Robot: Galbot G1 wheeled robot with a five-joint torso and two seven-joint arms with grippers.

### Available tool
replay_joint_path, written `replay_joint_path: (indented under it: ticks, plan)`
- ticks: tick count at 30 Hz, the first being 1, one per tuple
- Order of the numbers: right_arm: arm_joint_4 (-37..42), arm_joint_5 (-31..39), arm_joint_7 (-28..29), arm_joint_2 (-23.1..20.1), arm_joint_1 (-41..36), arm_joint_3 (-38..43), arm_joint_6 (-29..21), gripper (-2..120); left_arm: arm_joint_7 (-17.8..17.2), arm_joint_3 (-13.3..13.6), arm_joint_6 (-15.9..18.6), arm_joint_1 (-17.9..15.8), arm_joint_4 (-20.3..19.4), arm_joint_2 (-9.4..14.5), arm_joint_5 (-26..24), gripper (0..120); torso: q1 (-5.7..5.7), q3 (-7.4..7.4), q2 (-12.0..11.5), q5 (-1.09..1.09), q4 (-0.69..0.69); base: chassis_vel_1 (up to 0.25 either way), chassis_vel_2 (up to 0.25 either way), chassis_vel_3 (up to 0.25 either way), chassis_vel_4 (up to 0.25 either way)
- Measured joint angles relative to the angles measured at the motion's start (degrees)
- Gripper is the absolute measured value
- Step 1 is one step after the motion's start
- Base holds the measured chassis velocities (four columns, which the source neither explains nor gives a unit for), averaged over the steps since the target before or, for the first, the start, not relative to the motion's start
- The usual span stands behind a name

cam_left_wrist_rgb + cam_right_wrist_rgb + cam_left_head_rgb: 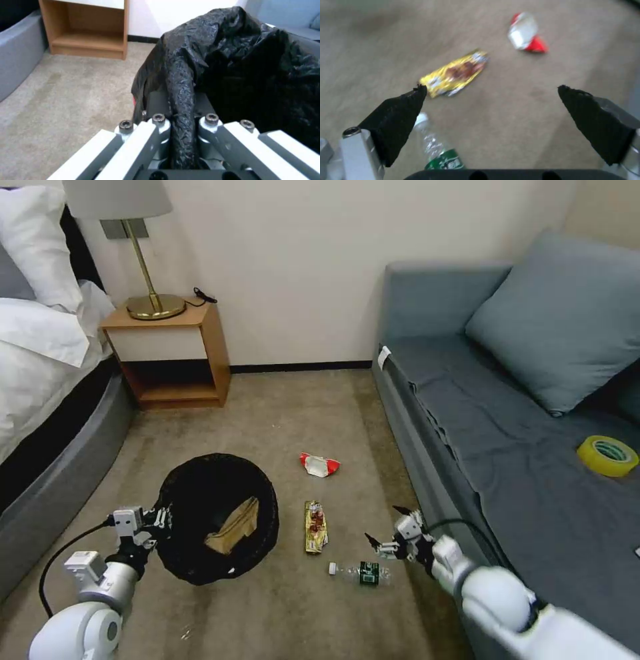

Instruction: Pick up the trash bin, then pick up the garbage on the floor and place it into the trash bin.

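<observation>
The left gripper (pixel 159 518) is clamped on the trash bin (pixel 200 493) rim and liner; it may slip. The right gripper (pixel 390 530), fingers spread, hovers near the bottle (pixel 360 572), which may roll.

Head camera high, facing down at carpet (pixel 280 607); wrist cameras close, sharing that carpet.
</observation>
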Motion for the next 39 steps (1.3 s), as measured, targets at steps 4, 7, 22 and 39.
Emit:
replay_joint_path:
  ticks: [4, 7, 22, 39]
  plan:
    - [-4.6, 3.9, -4.8, 0.8, 12.5, -10.7, -3.4, 100, 0.3, 0.2, 0.0, -0.6, 0.1, 0.4, 0.1, 5, 0.00, 0.00, 0.0, -0.04, 0.00, 0.000, 0.000, 0.000, 0.000]
    - [-12.1, 7.5, -13.0, 4.8, 25.6, -24.6, -7.3, 100, 0.7, 0.8, 0.0, -1.2, -0.6, 0.4, 0.2, 5, 0.00, 0.00, 0.0, 0.01, -0.01, 0.000, 0.000, 0.000, 0.000]
    - [-22.7, 9.3, -29.6, 10.4, 40.3, -42.5, -8.1, 100, 1.7, 0.8, 0.0, -1.6, -0.5, 0.2, 0.6, 5, 0.00, 0.00, 0.0, -0.01, -0.01, 0.000, 0.000, 0.000, 0.000]
    - [-40.8, 3.3, -32.4, 16.8, 36.6, -45.3, -2.0, 100, 3.2, -0.3, -1.1, -2.3, 2.9, 0.7, 0.1, 5, 0.00, -0.01, 0.0, -0.02, -0.01, 0.000, 0.000, 0.000, 0.000]
